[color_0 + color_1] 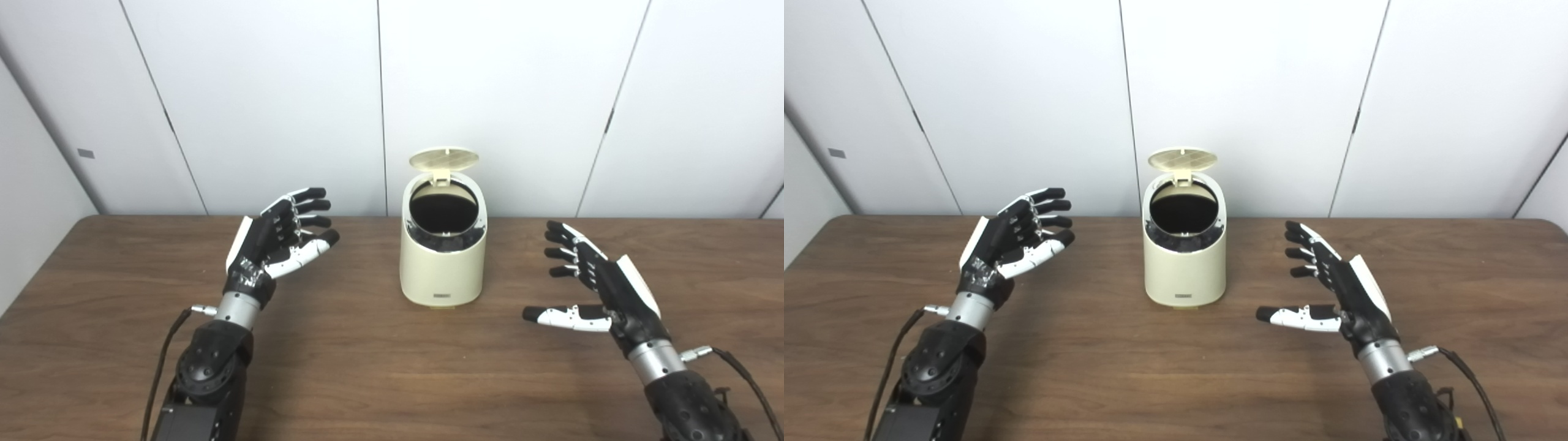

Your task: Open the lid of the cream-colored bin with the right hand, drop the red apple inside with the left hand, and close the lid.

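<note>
The cream-colored bin [442, 269] stands upright at the middle of the brown table, its round lid [443, 159] tipped up at the back and the dark opening [442, 212] exposed. I see no red apple in either view. My left hand [278, 239] hovers to the left of the bin, open, fingers spread toward it and holding nothing. To the bin's right, my right hand [591, 285] is open too, palm facing left, thumb stretched toward the bin, apart from it.
The wooden table [380, 367] runs the full width of the view, its far edge against white wall panels [490, 92]. Cables trail from both wrists near the bottom corners.
</note>
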### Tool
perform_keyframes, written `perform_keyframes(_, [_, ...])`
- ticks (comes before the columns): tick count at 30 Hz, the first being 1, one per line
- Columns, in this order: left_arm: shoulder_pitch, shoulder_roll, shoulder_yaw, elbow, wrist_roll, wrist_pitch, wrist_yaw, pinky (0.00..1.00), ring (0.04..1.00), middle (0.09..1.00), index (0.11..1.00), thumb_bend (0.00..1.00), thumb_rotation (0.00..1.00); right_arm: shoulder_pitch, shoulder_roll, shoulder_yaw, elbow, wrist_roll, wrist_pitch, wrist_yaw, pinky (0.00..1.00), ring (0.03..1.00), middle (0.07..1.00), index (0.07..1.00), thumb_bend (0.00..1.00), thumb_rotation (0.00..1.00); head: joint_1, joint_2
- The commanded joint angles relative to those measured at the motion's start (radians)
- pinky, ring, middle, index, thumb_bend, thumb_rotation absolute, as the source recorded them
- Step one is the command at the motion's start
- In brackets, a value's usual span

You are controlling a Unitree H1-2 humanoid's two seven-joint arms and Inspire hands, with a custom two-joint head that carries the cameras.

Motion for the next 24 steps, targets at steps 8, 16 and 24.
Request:
perform_keyframes(8, [0.012, 0.003, 0.009, 0.047, 0.013, -0.044, -0.014, 0.54, 0.641, 0.723, 0.768, 0.68, 0.14, -0.055, -0.027, -0.006, -0.004, 0.001, -0.06, 0.0, 0.69, 0.811, 0.866, 0.886, 0.73, 0.19, -0.001, -0.002])
perform_keyframes(16, [0.032, -0.003, 0.003, 0.087, 0.028, -0.088, -0.02, 0.51, 0.627, 0.719, 0.753, 0.64, 0.09, -0.094, -0.037, -0.002, 0.0, -0.024, -0.053, -0.003, 0.73, 0.81, 0.868, 0.889, 0.75, 0.27, -0.004, -0.006])
perform_keyframes(24, [0.046, 0.0, -0.002, 0.122, 0.039, -0.111, -0.025, 0.49, 0.615, 0.707, 0.74, 0.65, 0.09, -0.211, -0.043, 0.016, 0.003, -0.011, -0.03, 0.032, 0.75, 0.84, 0.895, 0.891, 0.75, 0.31, -0.048, -0.019])
